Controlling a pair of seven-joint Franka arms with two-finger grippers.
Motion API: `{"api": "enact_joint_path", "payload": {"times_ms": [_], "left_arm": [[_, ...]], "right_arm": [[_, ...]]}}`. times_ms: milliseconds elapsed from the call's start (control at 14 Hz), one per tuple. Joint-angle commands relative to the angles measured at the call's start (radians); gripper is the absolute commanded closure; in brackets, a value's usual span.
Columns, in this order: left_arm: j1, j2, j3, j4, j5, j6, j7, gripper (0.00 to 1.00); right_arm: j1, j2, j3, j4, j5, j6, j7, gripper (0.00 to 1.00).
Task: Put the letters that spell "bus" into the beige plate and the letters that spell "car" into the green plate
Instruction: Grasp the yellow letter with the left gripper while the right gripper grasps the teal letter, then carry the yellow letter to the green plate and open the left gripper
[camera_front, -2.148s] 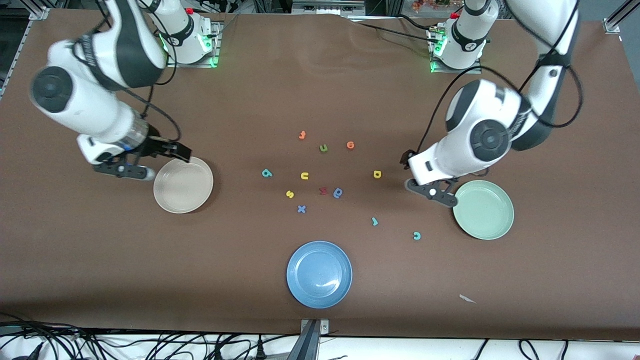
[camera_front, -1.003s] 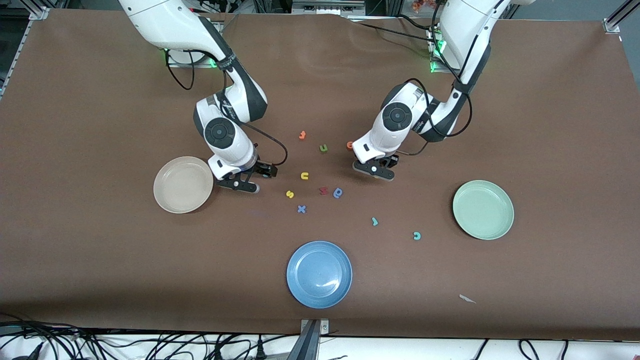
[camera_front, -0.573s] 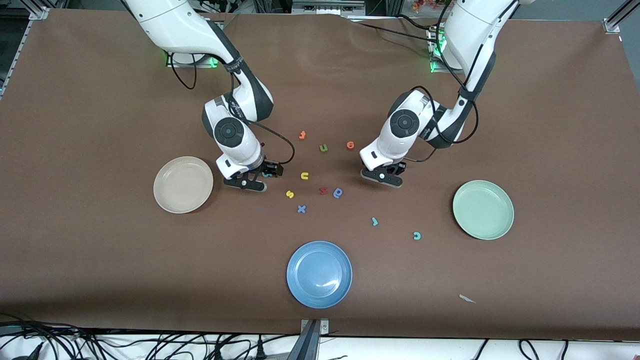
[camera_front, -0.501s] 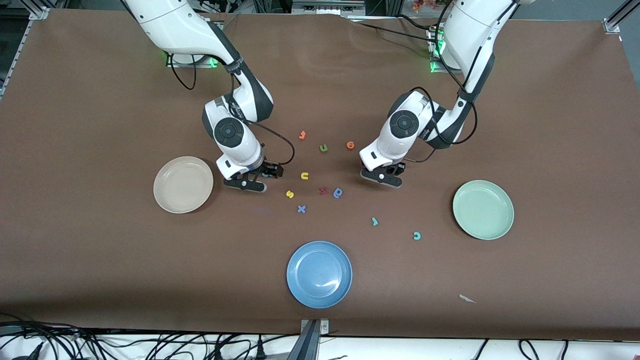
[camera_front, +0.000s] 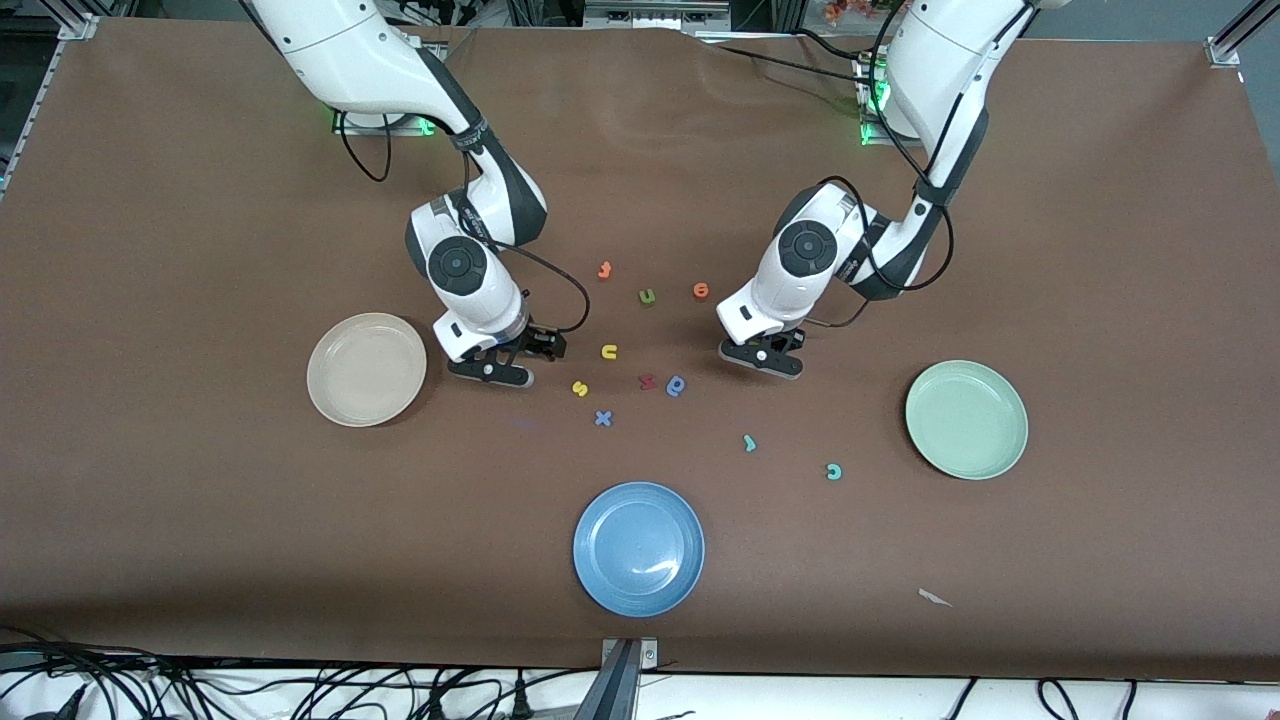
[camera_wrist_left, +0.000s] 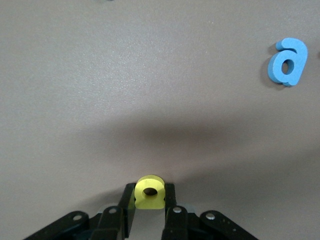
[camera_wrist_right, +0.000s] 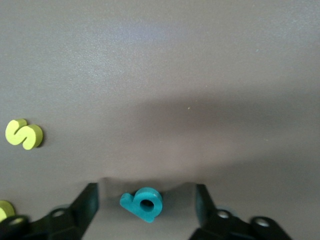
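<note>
Both claws are down at the letters in the middle of the table.
The left gripper (camera_wrist_left: 149, 212) pinches the yellow a (camera_wrist_left: 149, 192). The right gripper (camera_wrist_right: 145, 207) stands wide around the teal b (camera_wrist_right: 142, 204), near the beige plate (camera_front: 340, 400); the green plate (camera_front: 990, 445) sits at middle right.

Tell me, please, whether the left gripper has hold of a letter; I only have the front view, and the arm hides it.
Observer: Yes. The left wrist view shows the left gripper shut on the yellow "a", with a finger against each side.
Operator: Thank you. And the right gripper?
Observer: The right gripper is open; in the right wrist view the teal "b" lies between its fingers, touching neither.
</note>
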Motion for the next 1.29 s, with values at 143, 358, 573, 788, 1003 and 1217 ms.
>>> {"api": "enact_joint_path", "payload": {"times_ms": [143,358,573,788,1003,1217], "left_arm": [[0.008,-0.013,0.000,0.015,0.035,-0.008,-0.029,0.83],[0.023,-0.059,0.032,0.038,0.038,-0.079,-0.005,0.83],[0.100,-0.075,0.032,0.119,0.090,-0.230,0.083,0.85],[0.233,-0.075,0.032,0.142,0.121,-0.265,0.309,0.88],[0.354,-0.079,0.032,0.144,0.123,-0.269,0.503,0.87],[0.469,-0.041,0.032,0.161,0.132,-0.260,0.636,0.86]], "right_arm": [[0.011,-0.006,-0.002,-0.050,-0.003,0.063,0.018,0.35],[0.011,-0.007,-0.002,-0.050,0.001,0.062,0.019,0.38],[0.011,-0.010,0.014,-0.049,0.003,0.060,0.056,0.38],[0.011,-0.012,0.021,-0.049,0.003,0.057,0.059,0.38],[0.011,-0.012,0.019,-0.049,-0.006,0.057,0.047,0.38],[0.010,-0.013,0.015,-0.047,-0.008,0.055,0.033,0.43]]}}
